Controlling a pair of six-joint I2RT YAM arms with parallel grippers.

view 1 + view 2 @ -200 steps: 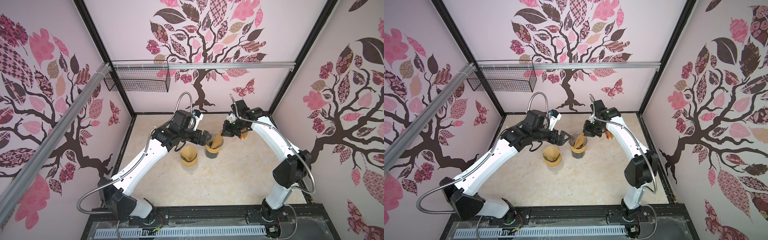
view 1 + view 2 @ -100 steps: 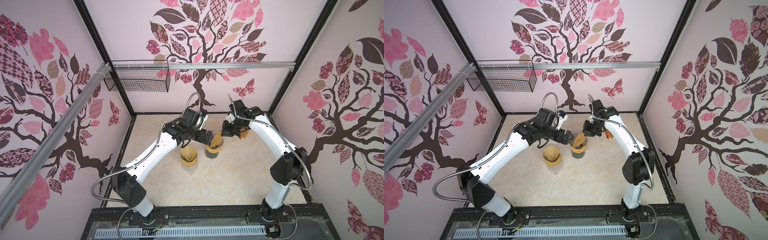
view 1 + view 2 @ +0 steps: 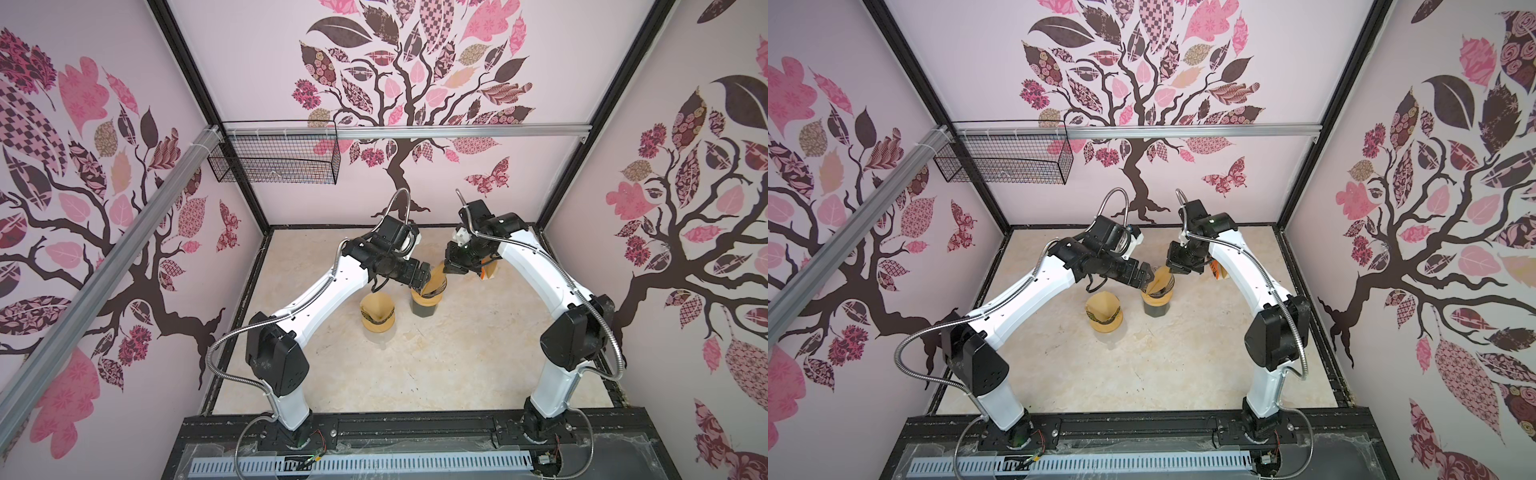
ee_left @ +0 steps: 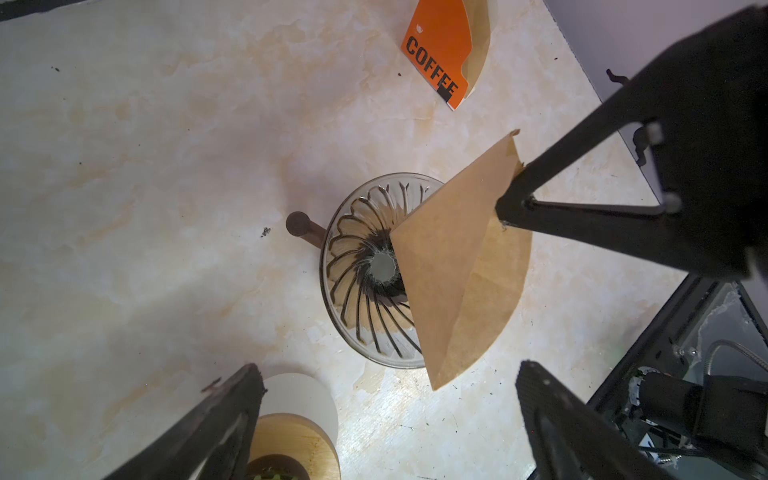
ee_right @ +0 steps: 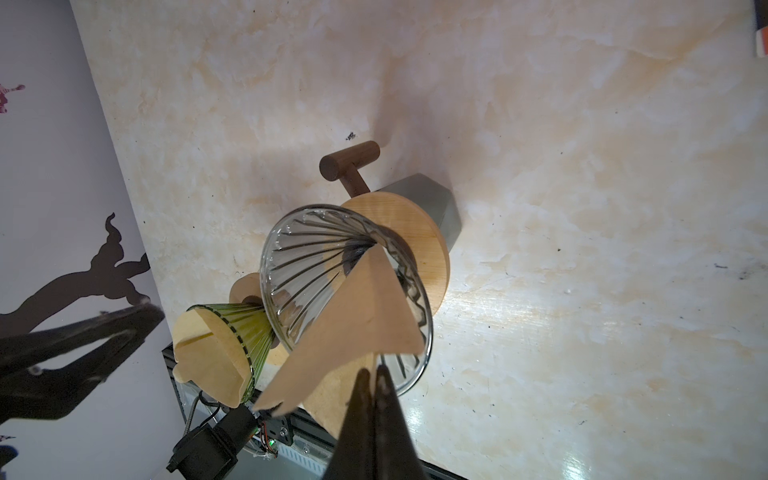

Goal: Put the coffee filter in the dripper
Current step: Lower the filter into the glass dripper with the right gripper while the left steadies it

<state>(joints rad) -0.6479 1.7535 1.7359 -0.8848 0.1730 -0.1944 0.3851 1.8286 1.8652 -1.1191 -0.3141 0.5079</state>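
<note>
Our left tool (image 3: 424, 277) has swung in beside the glass dripper (image 4: 357, 270), spread wide; our right tool (image 5: 372, 376) pinches the coffee filter (image 4: 449, 266), tip inside, unseated.

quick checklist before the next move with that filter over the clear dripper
1. Grip: right pincer shut on the coffee filter edge: ok.
2. Aim: filter's point inside the clear dripper bowl: ok.
3. Filter opened into a cone: ok, its walls are spread apart.
4. Filter seated against the ribs: not ok, much of it overhangs the rim.
5. Helper: left pincer open, holding nothing: ok.
6. Clearance to the green dripper beside it: cannot tell.
</note>
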